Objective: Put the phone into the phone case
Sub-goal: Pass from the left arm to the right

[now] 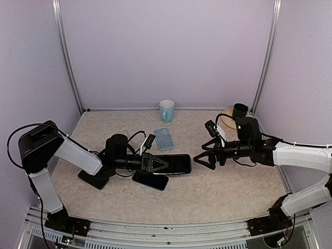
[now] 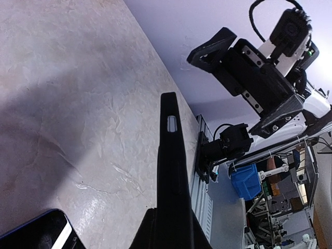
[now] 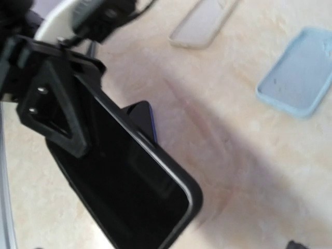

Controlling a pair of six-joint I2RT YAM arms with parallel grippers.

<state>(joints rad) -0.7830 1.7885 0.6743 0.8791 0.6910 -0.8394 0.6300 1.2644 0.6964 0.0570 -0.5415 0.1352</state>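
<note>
The phone (image 1: 150, 180) lies flat on the surface (image 1: 104, 199), just under my left gripper (image 1: 162, 164), which pinches the black phone case (image 1: 179, 164) by one end. My right gripper (image 1: 204, 157) is spread wide, holding nothing. The case could tip or slip, since only one end is held

In the left wrist view the black case (image 2: 170, 171) is seen edge-on, its near end cut off at 6 o'clock; a phone (image 2: 36, 233) is clipped at 7 o'clock. The right wrist view is blurred, with a blue case (image 3: 301, 72) cut off at 3 o'clock and a pale case (image 3: 205, 23) at 12 o'clock. From above, the phone is slightly hidden under the black case.
</note>
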